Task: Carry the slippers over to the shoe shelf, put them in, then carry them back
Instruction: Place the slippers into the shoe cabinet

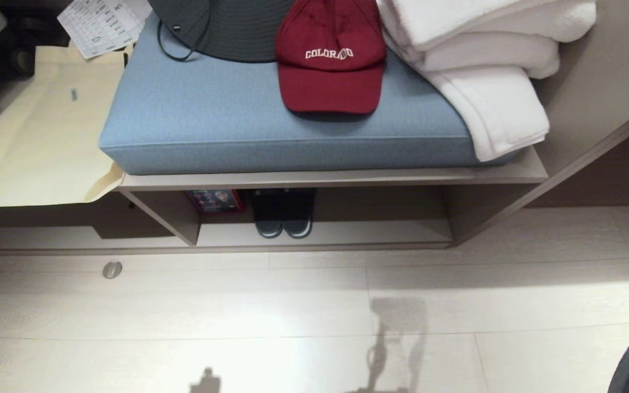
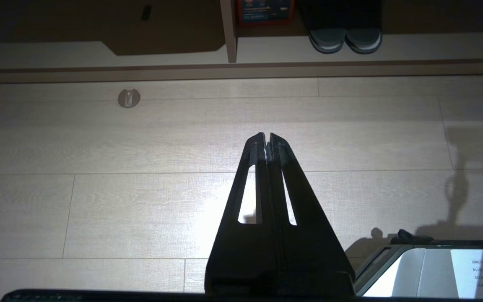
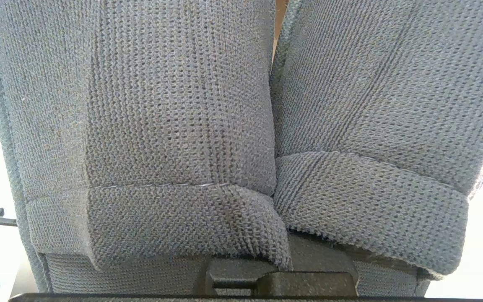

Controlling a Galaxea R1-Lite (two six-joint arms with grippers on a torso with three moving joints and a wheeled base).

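The right gripper (image 3: 281,277) is clamped fully closed on the pair of dark grey-blue knitted slide slippers (image 3: 241,126). In its wrist view the two wide woven straps hang side by side and fill almost the whole picture, with only a bit of the black gripper body showing beneath them, so the fingers themselves are hidden by the fabric. The left gripper (image 2: 267,138) hangs idle over the pale wood-plank floor (image 2: 99,201), its black tapered fingers (image 2: 255,144) pressed together on nothing.

Ahead stands the low open shoe shelf of grey-brown laminate (image 1: 183,218) with its pale raised base board and upright divider. Inside one compartment sits another pair, blacker slippers with pale sole edging (image 1: 283,218), toes outward, just beside a red printed box (image 1: 213,200). On top of the shelf lies a blue seat cushion (image 1: 271,125) carrying a red cap lettered COLORADO (image 1: 331,65), a dark brimmed hat (image 1: 227,27) and folded white towels (image 1: 484,71); a cream paper bag (image 1: 41,136) hangs off the left end.

Judging by this, the carry to the shelf is under way and the placing is not yet done. Next the right arm would need to come low and level, aim for the free space to the right of the blacker pair, clear the base board lip and the cushion ledge overhead, then release.
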